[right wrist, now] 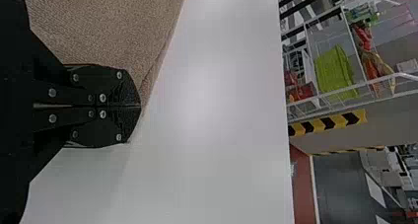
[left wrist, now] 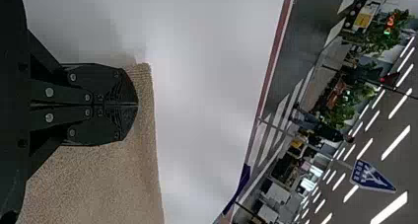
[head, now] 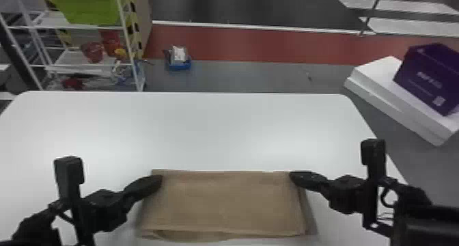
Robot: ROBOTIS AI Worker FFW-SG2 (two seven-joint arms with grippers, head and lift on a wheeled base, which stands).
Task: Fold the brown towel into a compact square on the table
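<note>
So the white table (head: 218, 132) has the brown towel (head: 225, 204) lying near its close side as a wide layered rectangle, which I'd call partway folded, and next it probably wants one short side brought over toward the other to get squarish. Left gripper (head: 160, 180) and right gripper (head: 293, 176) are at its far corners, both with fingers together, though I can't tell if any cloth's pinched, and the layers at the corners are hard to count.
</note>
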